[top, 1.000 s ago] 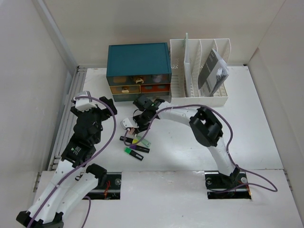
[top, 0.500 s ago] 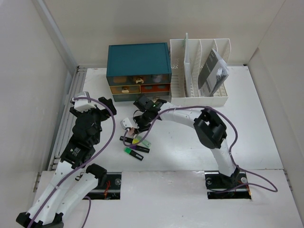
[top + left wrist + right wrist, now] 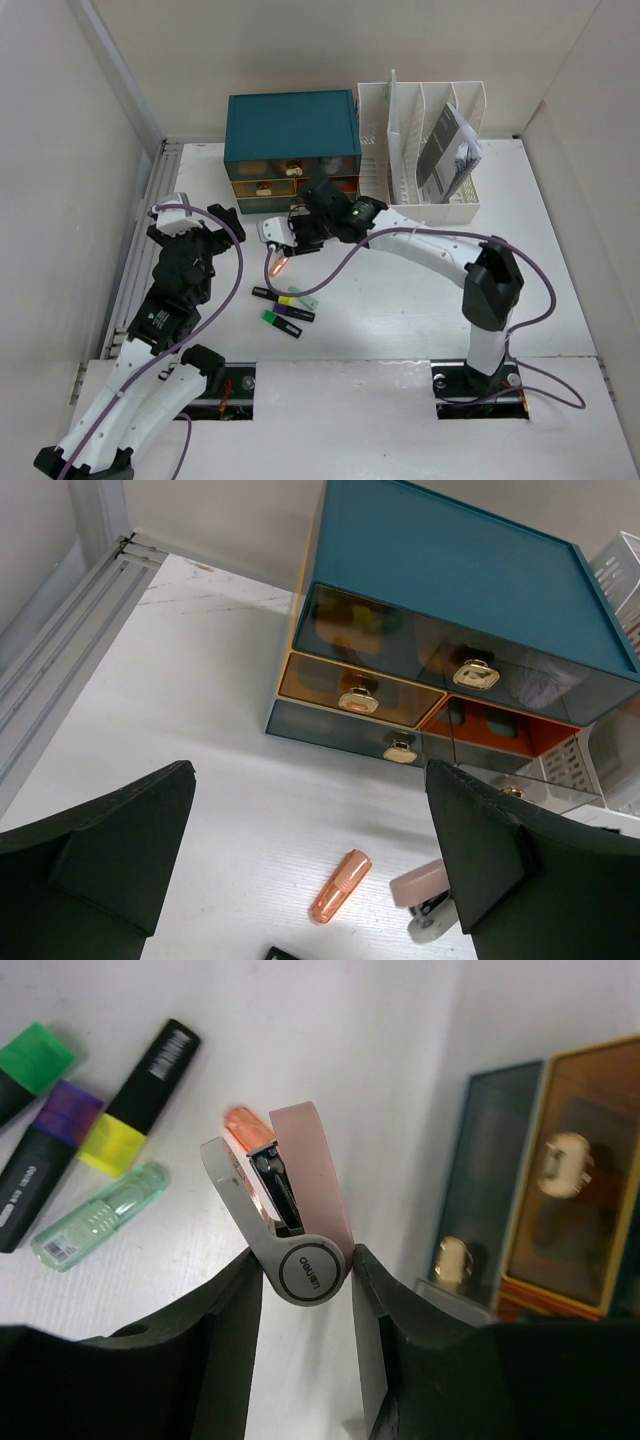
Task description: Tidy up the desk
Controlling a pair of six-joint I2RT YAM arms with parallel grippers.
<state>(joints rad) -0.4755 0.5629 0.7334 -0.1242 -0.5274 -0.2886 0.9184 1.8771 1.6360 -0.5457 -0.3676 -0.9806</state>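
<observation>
Left gripper (image 3: 308, 770): jaws spread wide, holding nothing, poised over the left part of the desk (image 3: 400, 300) and facing the drawer box (image 3: 290, 120).

Centre-left, loose on the desk: a cluster of highlighters (image 3: 283, 300) and an orange tube (image 3: 340, 885) just beyond them.

Right gripper (image 3: 305, 1265): pinches the stapler (image 3: 310, 1160) by its hinge end, nose pointing away. It looks lifted off the desk, just in front of the box.

Far right: file rack (image 3: 420, 110), well apart from the stapler.

Step in hand, as judged: carrying the stapler to a storage spot. The middle-right drawer looks open, so the next move needs that drawer, or a tidy spot beside the box.
</observation>
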